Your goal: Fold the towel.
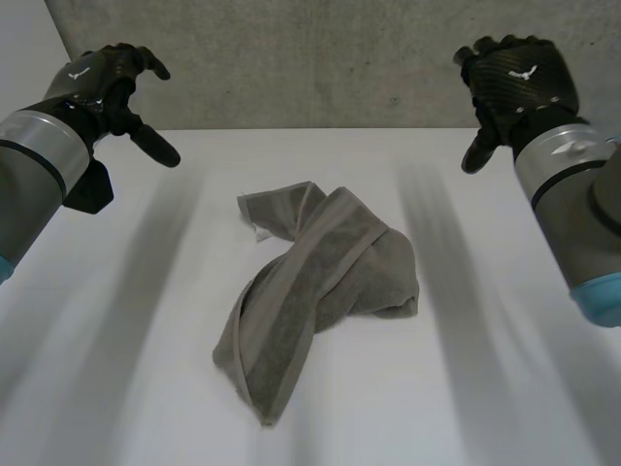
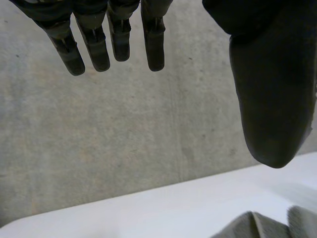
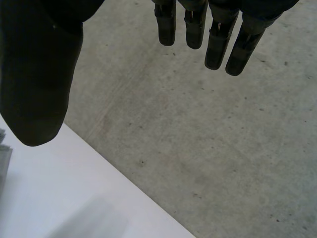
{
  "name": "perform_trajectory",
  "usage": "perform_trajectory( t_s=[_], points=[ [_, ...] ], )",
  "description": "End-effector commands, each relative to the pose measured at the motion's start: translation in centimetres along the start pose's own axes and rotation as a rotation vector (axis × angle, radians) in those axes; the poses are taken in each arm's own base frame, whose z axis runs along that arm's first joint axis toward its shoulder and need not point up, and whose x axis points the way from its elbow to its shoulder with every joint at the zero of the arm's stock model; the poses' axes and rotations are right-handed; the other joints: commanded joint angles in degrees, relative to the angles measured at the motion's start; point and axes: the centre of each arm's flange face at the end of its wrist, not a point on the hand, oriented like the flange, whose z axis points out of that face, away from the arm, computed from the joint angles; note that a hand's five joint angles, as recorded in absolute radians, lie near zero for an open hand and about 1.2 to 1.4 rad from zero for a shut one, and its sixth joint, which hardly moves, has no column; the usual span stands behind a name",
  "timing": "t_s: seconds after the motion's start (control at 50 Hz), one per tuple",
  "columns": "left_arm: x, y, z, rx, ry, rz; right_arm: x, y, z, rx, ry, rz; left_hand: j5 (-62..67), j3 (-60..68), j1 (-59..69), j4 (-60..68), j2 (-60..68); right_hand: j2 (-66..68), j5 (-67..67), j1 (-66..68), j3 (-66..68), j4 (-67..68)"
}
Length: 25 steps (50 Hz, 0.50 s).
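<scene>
A grey towel [image 1: 315, 286] lies crumpled in a loose heap on the middle of the white table [image 1: 126, 369], with a paler band running along its length. My left hand [image 1: 112, 83] hovers above the table's far left, well clear of the towel, with its fingers [image 2: 114, 42] straight and nothing in them. My right hand [image 1: 514, 83] hovers above the far right in the same way, fingers [image 3: 218, 39] straight and empty. An edge of the towel [image 2: 262, 225] shows below the left thumb in the left wrist view.
A grey concrete wall [image 1: 310, 58] rises behind the table's far edge. Bare white tabletop lies all round the towel.
</scene>
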Motion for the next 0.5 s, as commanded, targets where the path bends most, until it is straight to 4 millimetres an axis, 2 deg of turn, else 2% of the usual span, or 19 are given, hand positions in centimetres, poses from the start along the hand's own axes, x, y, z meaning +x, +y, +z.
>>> perform_trajectory(
  t_s=[0.02, 0.18, 0.5],
  points=[
    [0.5, -0.1, -0.3, -0.026, 0.024, 0.012, 1.4, -0.5, -0.2, -0.073, -0.004, 0.036, -2.1, -3.6, -3.9, -3.9, -3.0, -3.6, -3.3, -2.6, -3.9, -4.0],
    [0.7, -0.4, -1.0, -0.047, 0.025, 0.017, 3.0, -0.9, 0.3, -0.089, 0.025, 0.093, -2.0, -3.4, -3.7, -3.7, -2.8, -3.6, -3.3, -2.6, -3.9, -4.0],
    [1.0, -0.6, -1.2, -0.04, 0.034, 0.023, 3.0, -1.1, 0.1, -0.09, 0.011, 0.097, -2.0, -3.4, -3.7, -3.7, -2.8, -3.6, -3.3, -2.6, -3.9, -4.0]
  ],
)
